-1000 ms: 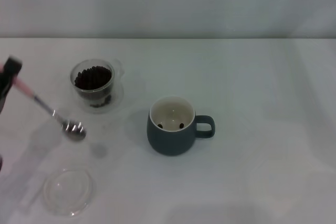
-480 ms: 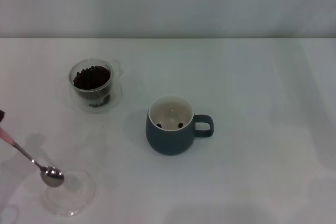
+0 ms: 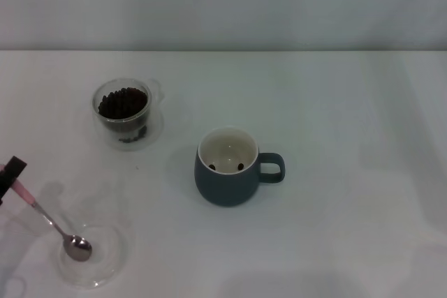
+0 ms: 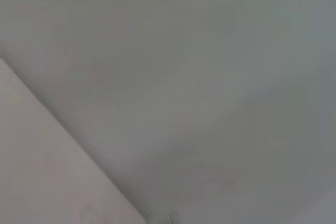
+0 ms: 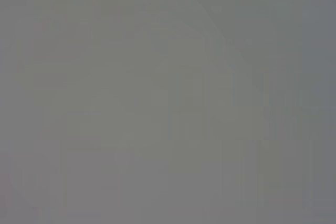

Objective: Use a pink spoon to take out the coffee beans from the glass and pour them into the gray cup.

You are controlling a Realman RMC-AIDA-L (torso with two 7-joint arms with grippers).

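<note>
The glass [image 3: 123, 111] is heaped with coffee beans [image 3: 123, 101]; the gray cup [image 3: 228, 170] beside it holds two. Left hand [image 3: 10, 174] clasps the pink spoon [image 3: 54, 222].

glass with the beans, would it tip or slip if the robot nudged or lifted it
The glass looks short and wide and nearly full of beans, so a nudge would probably slide it rather than tip it. Its smooth clear wall likely makes it slippery to grip and fragile if knocked. A tilt could spill beans.

Table [image 3: 335, 116]: glass [image 3: 123, 112], mug [image 3: 227, 167], apparently dish [image 3: 94, 256].
</note>
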